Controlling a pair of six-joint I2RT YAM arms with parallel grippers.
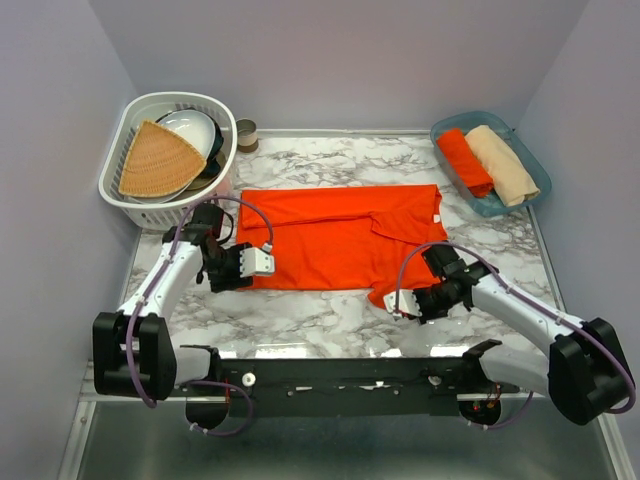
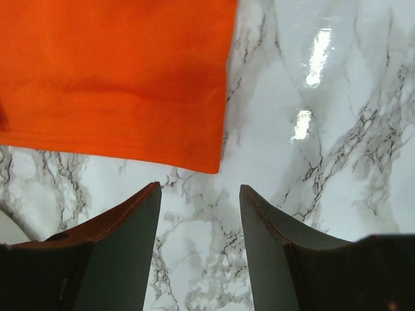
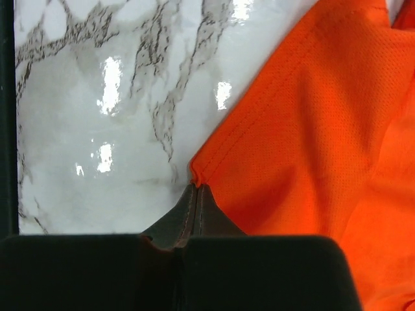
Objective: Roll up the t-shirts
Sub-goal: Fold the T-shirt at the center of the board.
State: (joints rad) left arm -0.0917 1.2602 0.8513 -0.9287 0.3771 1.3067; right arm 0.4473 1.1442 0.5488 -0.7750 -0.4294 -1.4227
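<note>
An orange-red t-shirt [image 1: 340,235] lies spread flat on the marble table, partly folded, its collar end to the right. My left gripper [image 1: 268,264] is open and empty just off the shirt's near-left corner; the left wrist view shows its jaws apart [image 2: 200,191] over bare marble, with the shirt's hem corner [image 2: 117,78] just ahead. My right gripper [image 1: 393,301] is shut on the shirt's near-right edge; in the right wrist view its tips [image 3: 198,188] pinch the hem of the shirt [image 3: 311,129]. A rolled orange-red shirt [image 1: 465,162] and a rolled beige shirt [image 1: 502,165] lie in a bin.
The blue translucent bin [image 1: 452,128] stands at the back right. A white basket [image 1: 118,185] at the back left holds a tan woven fan-shaped piece [image 1: 158,160] and a bowl [image 1: 192,130]. A small jar [image 1: 247,134] stands beside it. Grey walls enclose the table.
</note>
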